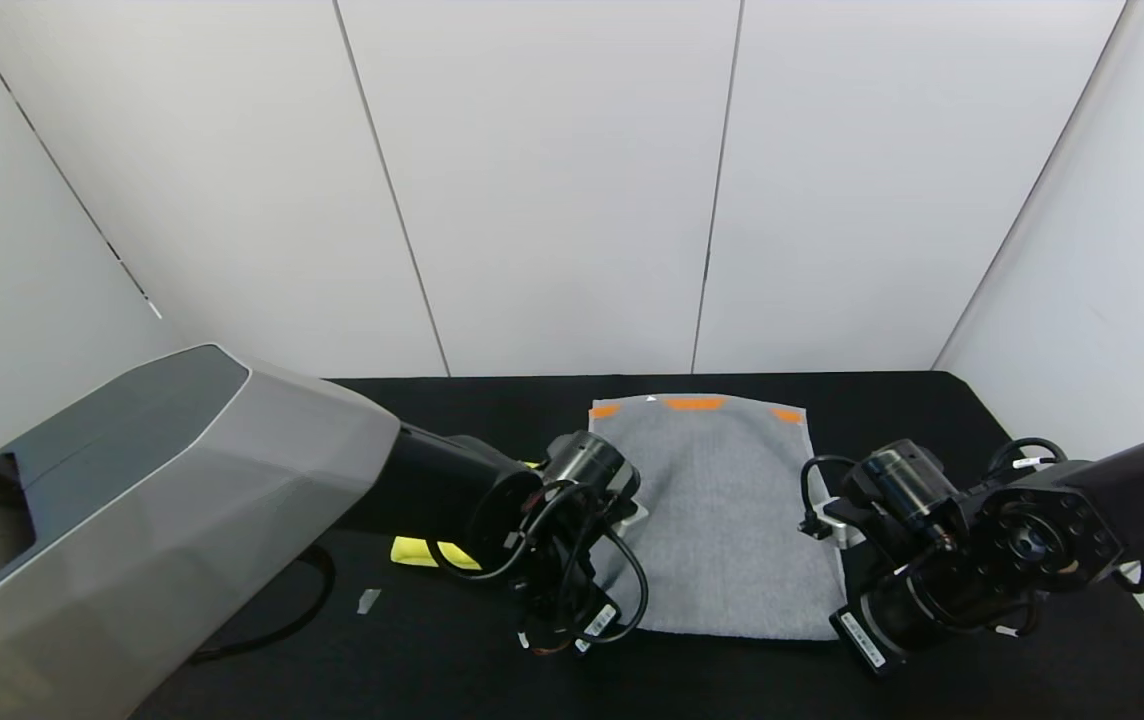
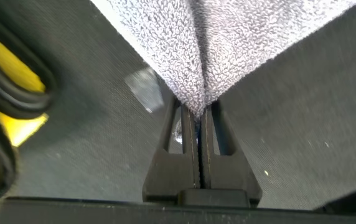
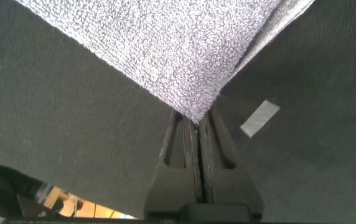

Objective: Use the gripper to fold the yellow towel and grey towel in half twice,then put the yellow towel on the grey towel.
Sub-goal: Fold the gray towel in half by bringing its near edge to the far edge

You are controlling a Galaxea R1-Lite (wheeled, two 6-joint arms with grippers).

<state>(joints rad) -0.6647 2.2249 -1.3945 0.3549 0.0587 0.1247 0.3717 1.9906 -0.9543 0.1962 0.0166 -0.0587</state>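
Yellow towel (image 1: pixel 419 552): seen on the black table (image 1: pixel 412 660) at the left, mostly hidden behind the left arm.
Left gripper (image 2: pixel 196 121): fingers clenched on 1 near corner of the grey towel (image 1: pixel 722 520).
Grey towel: spread at the table's middle, orange band along its far edge.
Right gripper (image 3: pixel 193 121): fingers clenched on the other near corner.
Containers: none seen.

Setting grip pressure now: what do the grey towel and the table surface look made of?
Grey towel: looped terry cloth, soft and matte, judging by the curly pile. Table: covered in what looks like black woven fabric, matte, with a fine weave visible.
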